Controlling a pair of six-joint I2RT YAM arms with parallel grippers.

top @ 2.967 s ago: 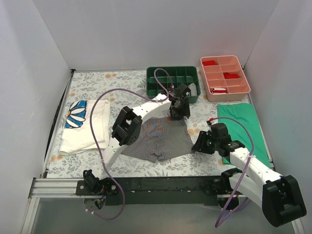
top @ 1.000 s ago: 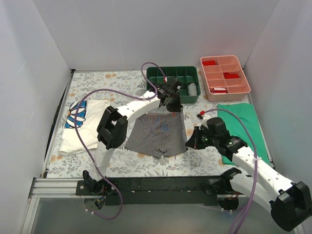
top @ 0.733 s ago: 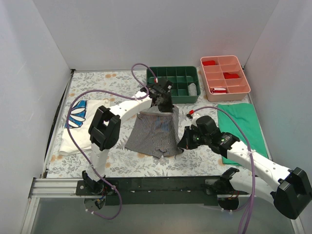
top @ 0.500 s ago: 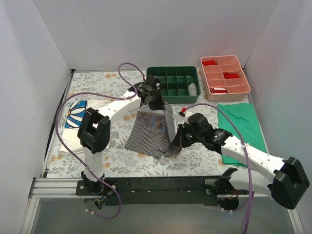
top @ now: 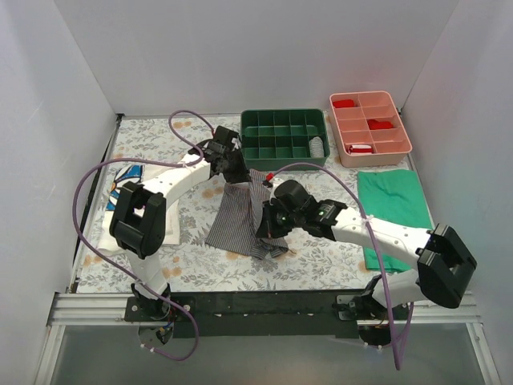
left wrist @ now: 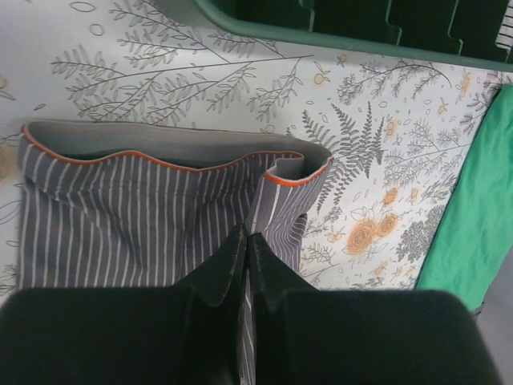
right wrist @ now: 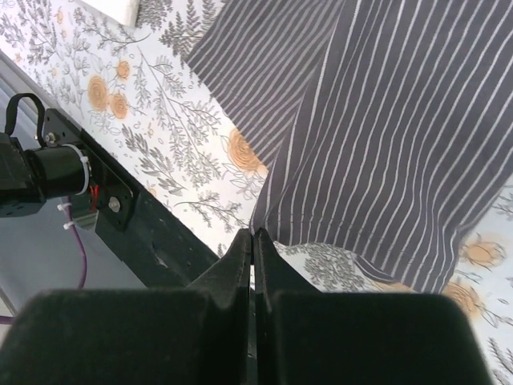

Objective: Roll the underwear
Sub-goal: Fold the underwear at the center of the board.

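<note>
The grey-and-white striped underwear (top: 234, 218) lies on the flowered table, its right side lifted and folded leftward. My left gripper (top: 237, 176) is shut on the waistband's right corner at the top. My right gripper (top: 265, 227) is shut on the lower hem of the same side. In the left wrist view the orange-piped waistband of the underwear (left wrist: 144, 200) bends over at the closed fingertips of the left gripper (left wrist: 247, 234). The right wrist view shows the striped underwear (right wrist: 385, 120) hanging from the pinched tips of the right gripper (right wrist: 253, 233) above the table.
A green compartment tray (top: 272, 122) and a pink tray (top: 402, 147) stand at the back. A plain green cloth (top: 397, 210) lies at right, a white daisy-print cloth (top: 127, 186) at left. The black front rail (right wrist: 136, 233) runs along the near edge.
Both arms have swung left, carrying the right side of the underwear over toward its left half. The cloth is now narrower and partly folded.
</note>
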